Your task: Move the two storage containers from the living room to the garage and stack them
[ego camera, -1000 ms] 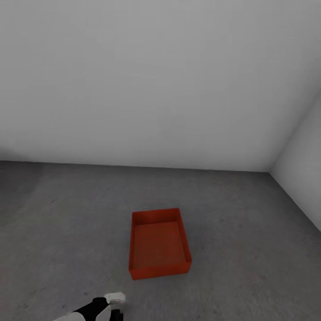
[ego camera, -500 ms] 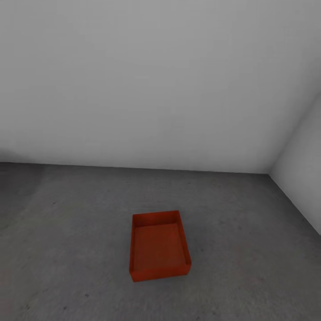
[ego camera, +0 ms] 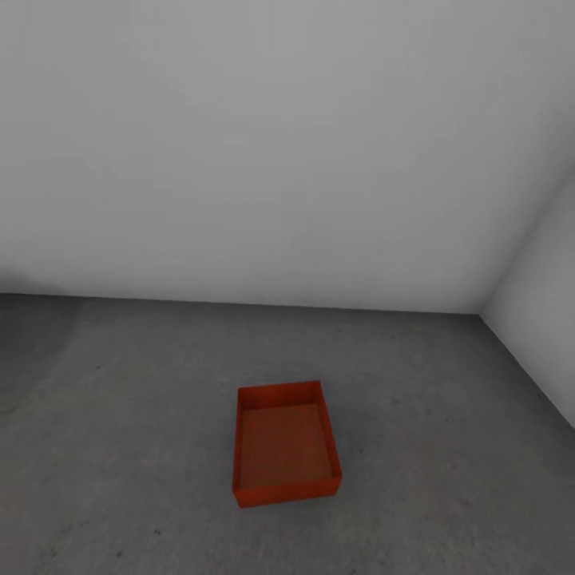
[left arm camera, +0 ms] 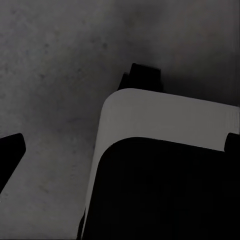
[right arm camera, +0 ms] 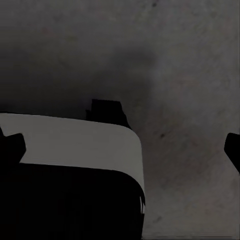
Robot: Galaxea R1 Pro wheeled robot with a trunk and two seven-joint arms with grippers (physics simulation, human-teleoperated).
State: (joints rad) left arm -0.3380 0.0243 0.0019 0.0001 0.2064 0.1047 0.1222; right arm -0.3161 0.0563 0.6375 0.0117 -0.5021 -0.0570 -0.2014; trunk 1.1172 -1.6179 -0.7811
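Observation:
One orange-red storage container (ego camera: 285,446) stands upright and empty on the dark grey concrete floor (ego camera: 120,415) of the garage, in the lower middle of the head view. My left gripper (left arm camera: 120,150) hangs open over the floor, its dark fingertips (left arm camera: 10,155) wide apart with nothing between them. My right gripper (right arm camera: 120,150) is likewise open and empty, one fingertip (right arm camera: 232,150) at the frame edge. Both wrist views look down past a white-and-black part of my own body (left arm camera: 165,165) to the concrete.
A plain white-grey back wall (ego camera: 279,160) meets the floor behind the container. A side wall (ego camera: 543,319) forms a corner at the right. Open concrete lies on all sides of the container.
My left arm, seen at the head view's lower edge a second ago, has dropped out of that view. The picture has shifted slightly, so the container sits a little lower.

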